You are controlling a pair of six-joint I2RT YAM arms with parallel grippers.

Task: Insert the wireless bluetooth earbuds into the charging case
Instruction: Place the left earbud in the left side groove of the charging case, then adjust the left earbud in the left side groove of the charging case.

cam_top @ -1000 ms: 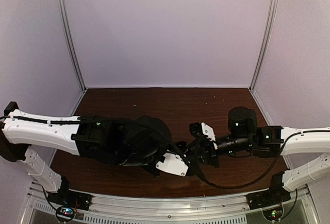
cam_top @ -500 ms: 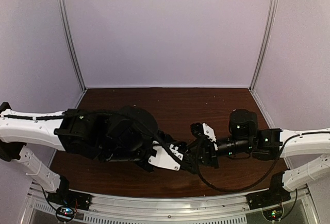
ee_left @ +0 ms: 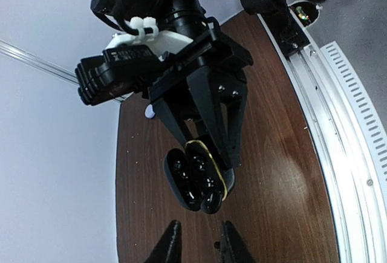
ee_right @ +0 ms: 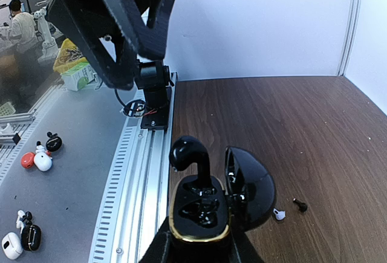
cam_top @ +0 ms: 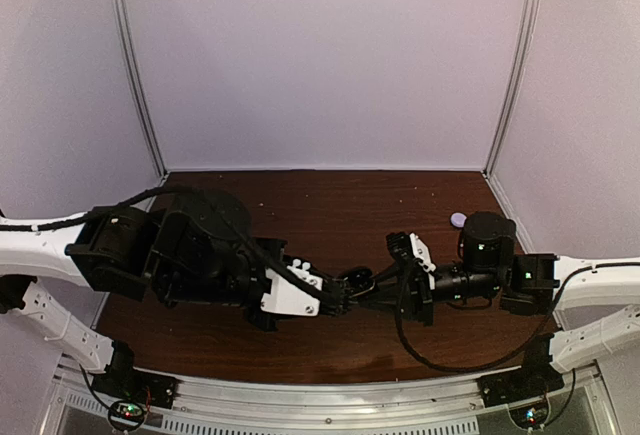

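The charging case (ee_right: 199,211) sits low in the middle of the right wrist view, pinched at its sides by the right gripper (ee_right: 201,245), whose fingers are closed on the base. It is black with a gold rim, held off the table (ee_right: 290,118), and its open face is turned up toward that camera. Its lid (ee_right: 254,187) is swung open to the right.

A black earbud (ee_right: 186,154) stands in the far well of the case. Its long axis runs nearly up and down in the frame, stem down inside the well and rounded head on top, tipped a little toward the upper left.

In the left wrist view the case is in the middle of the frame, its long axis slanting from upper left to lower right and its wells facing the lower left. The left gripper (ee_left: 200,233) is at the bottom edge just below it, fingers a narrow gap apart and holding nothing, not touching the case.

On the table right of the lid lie what look like a white earbud (ee_right: 279,214) and a second black earbud (ee_right: 300,204), close together but too small to make out in detail.

From above, both grippers meet in the lower middle of the frame, and a small pale round thing (cam_top: 457,220) lies at the right.
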